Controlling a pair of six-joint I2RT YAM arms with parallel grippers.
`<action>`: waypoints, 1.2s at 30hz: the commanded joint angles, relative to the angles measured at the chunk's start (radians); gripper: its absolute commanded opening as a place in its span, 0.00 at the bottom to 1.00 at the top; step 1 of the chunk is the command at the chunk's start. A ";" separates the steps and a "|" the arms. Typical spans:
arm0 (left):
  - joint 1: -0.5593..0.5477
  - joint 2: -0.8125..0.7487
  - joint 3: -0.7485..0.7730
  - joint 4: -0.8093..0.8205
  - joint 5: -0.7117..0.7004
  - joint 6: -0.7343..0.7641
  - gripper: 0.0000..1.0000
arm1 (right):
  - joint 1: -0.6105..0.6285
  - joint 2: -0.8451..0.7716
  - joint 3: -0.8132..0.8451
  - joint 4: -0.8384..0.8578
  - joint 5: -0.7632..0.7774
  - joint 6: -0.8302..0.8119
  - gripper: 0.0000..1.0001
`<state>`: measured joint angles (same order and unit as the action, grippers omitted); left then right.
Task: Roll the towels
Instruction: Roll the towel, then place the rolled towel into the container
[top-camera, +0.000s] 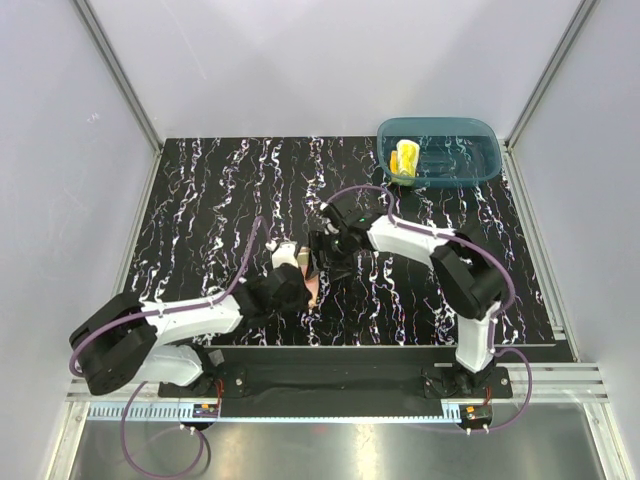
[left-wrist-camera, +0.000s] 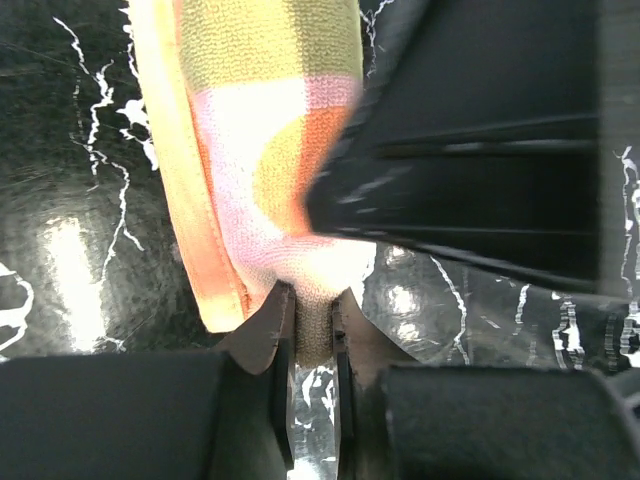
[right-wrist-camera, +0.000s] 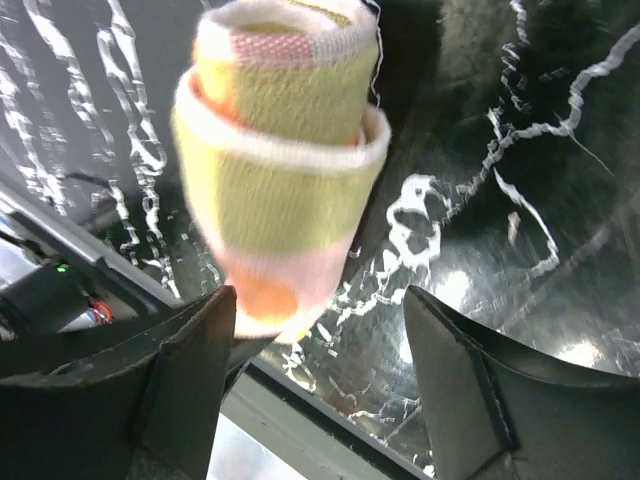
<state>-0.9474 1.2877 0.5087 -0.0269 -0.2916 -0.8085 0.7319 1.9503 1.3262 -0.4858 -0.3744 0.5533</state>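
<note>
Left arm (top-camera: 190, 318) reaches in from the near-left edge of the black marbled table (top-camera: 200, 200) toward the middle. Left gripper (left-wrist-camera: 312, 300) is nearly closed, its fingers (left-wrist-camera: 272, 325) pinching one end of the multicoloured towel (left-wrist-camera: 270, 150). A thin wedge of cloth is squeezed in the narrow gap between them.

The towel is rolled up into a loose tube, with layers showing at its open end in the right wrist view. Pale, yellow-green and orange patches show on the outside, and an orange hem runs along one side. It sits near the table's centre, slightly toward the near side, between the two grippers. Cannot tell whether it rests on the table or is lifted a little.

Right gripper (right-wrist-camera: 318, 310) faces the roll from the far side, jaws spread wide and holding nothing. The roll's lower end sits just beside one finger (right-wrist-camera: 190, 390) and well apart from the other. Contact is unclear. In the left wrist view the right gripper's black body overlaps the roll's right side.

Right arm (top-camera: 460, 270) bends back to its base at the near-right edge.

At the far-right corner is the teal tub (top-camera: 487, 160), with the yellow towel (top-camera: 405, 158) inside at its left end, bundled up.
</note>
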 joint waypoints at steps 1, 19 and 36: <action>0.039 0.019 -0.065 -0.001 0.153 -0.026 0.00 | -0.009 -0.138 -0.056 0.027 0.039 0.039 0.75; 0.160 0.085 -0.142 0.125 0.333 -0.087 0.00 | -0.008 -0.145 -0.280 0.440 -0.018 0.214 0.63; 0.248 0.056 -0.205 0.209 0.443 -0.106 0.00 | 0.007 -0.080 -0.384 0.634 0.048 0.272 0.64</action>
<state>-0.7132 1.3216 0.3626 0.3195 0.1062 -0.9195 0.7269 1.8477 0.9695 0.0517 -0.3744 0.8009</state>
